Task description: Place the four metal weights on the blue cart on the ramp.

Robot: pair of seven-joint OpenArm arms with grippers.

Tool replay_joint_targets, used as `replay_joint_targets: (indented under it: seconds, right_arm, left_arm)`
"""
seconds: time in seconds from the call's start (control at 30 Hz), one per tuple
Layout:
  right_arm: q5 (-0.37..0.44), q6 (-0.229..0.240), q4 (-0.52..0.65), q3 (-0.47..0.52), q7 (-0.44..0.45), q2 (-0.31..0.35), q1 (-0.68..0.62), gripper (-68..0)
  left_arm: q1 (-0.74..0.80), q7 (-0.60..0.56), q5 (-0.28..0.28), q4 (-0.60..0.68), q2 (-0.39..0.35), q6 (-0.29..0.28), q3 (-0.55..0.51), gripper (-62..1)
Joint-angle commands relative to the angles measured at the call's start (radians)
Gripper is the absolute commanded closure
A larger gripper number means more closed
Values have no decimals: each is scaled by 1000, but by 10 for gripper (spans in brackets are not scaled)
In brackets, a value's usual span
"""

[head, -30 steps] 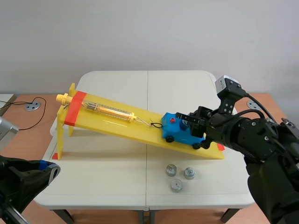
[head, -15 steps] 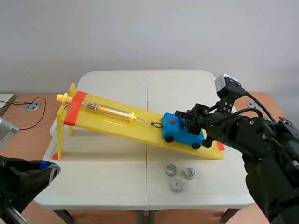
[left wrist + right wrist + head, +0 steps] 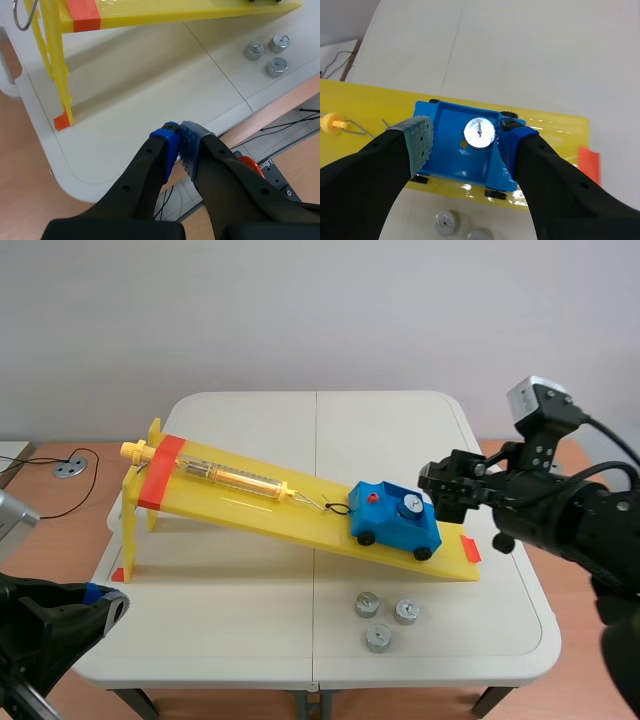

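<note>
- The cart (image 3: pixel 395 520) is held low on the ramp (image 3: pixel 250 502) by a hooked spring scale (image 3: pixel 235 478), likely to stop rolling.
- One weight (image 3: pixel 479 133) is seated in the cart; three weights (image 3: pixel 378 620) are left on the table (image 3: pixel 250 640) nearby.
- The R gripper (image 3: pixel 466 137) is held open and empty above the cart.
- The L gripper (image 3: pixel 179 145) is closed on nothing, at the table edge.
- Partly legible white writing, like "Uber", is seen on a black part by the L gripper.

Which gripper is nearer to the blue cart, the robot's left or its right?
Right. The right gripper hangs open just beside the blue cart, at the low end of the ramp. The left gripper sits shut by the near corner of the table, far from the cart.
</note>
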Motion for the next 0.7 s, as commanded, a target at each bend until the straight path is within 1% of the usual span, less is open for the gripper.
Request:
replay_joint_targets:
  seconds: [0.0, 0.17, 0.23, 0.4, 0.57, 0.67]
  right_arm:
    - [86, 71, 193, 13, 108, 86, 4, -291]
    - [92, 97, 327, 14, 92, 164, -111, -291]
    - [105, 97, 376, 14, 78, 197, -156, -291]
    - [105, 97, 491, 14, 50, 285, -267, -291]
    - [105, 97, 570, 15, 19, 371, -355, -291]
    - [104, 97, 593, 23, 16, 394, -396, -291]
  left_arm:
    - [-8, -80, -66, 70, 5, -14, -17, -38]
    - [-8, -80, -66, 70, 5, -14, -17, -38]
    - [-8, -80, -66, 70, 5, -14, -17, -38]
    - [-8, -80, -66, 70, 5, -14, -17, -38]
    - [-8, -80, -66, 70, 5, -14, -17, -38]
    - [-8, -80, -66, 70, 5, -14, -17, -38]
